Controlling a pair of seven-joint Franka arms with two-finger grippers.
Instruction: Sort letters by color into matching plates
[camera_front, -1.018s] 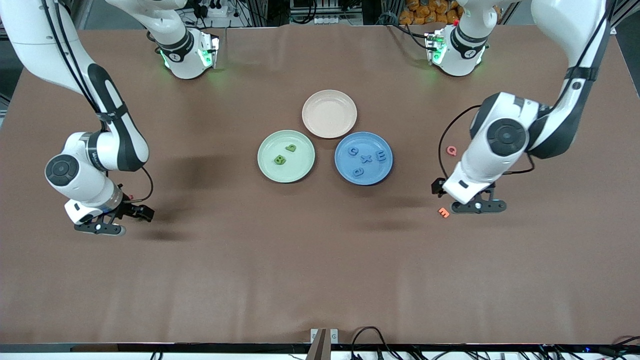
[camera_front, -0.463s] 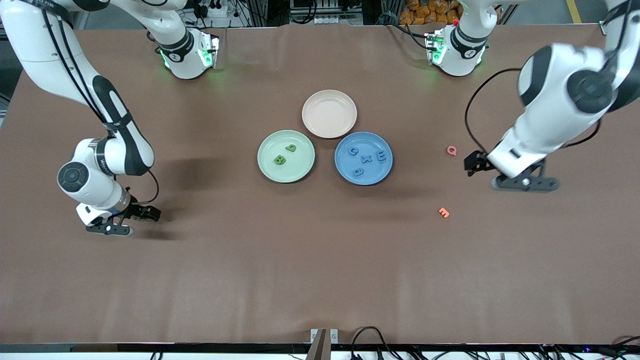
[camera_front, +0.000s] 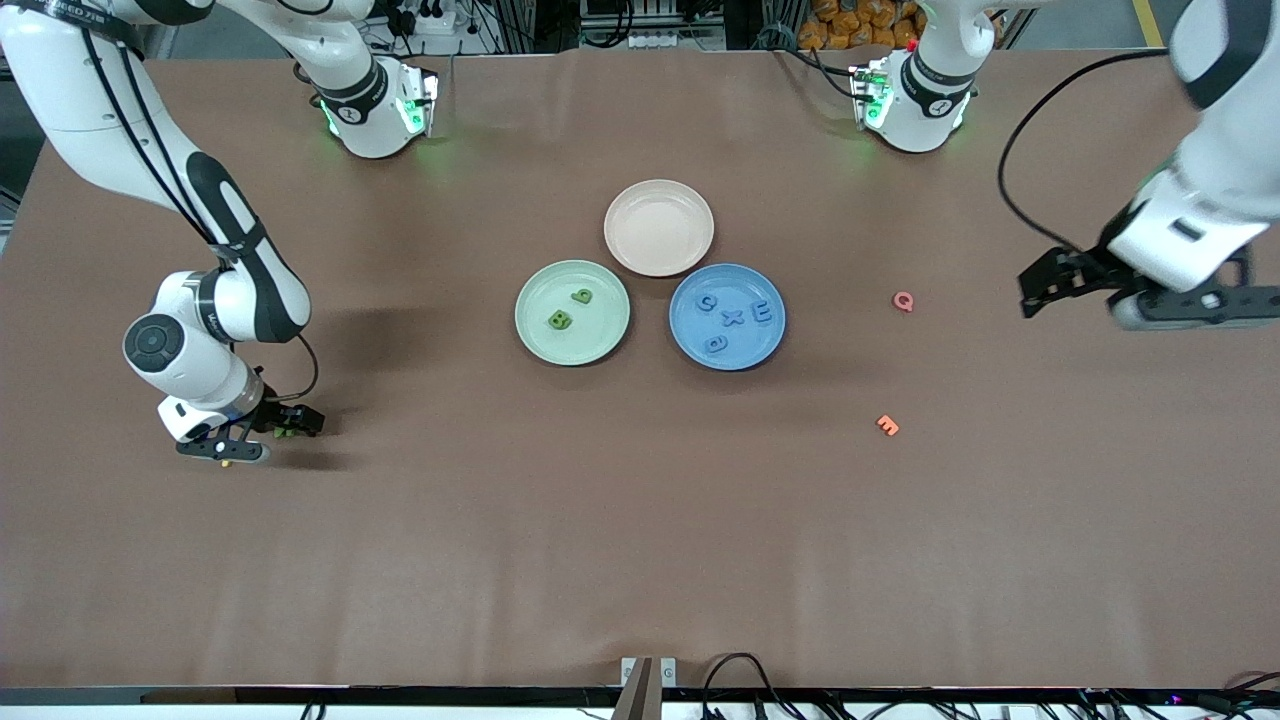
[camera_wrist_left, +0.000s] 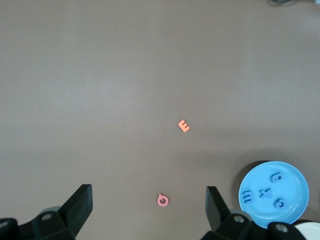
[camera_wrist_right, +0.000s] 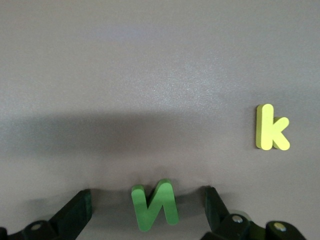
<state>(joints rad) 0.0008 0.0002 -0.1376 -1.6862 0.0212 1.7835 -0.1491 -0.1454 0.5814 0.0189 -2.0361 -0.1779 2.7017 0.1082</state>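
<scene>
While the desk (camera_front: 640, 560) lay under both arms, the green plate (camera_front: 600, 340) held two green letters (camera_front: 559, 320) and the blue plate (camera_front: 765, 350), beside it, held four blue letters (camera_front: 733, 318). Left hand (camera_front: 1190, 305), fingers apart and empty, hung over the left arm's end. Right hand (camera_front: 255, 440), fingers apart, straddled a green N (camera_wrist_right: 155, 206) near a yellow k (camera_wrist_right: 270, 128)
</scene>
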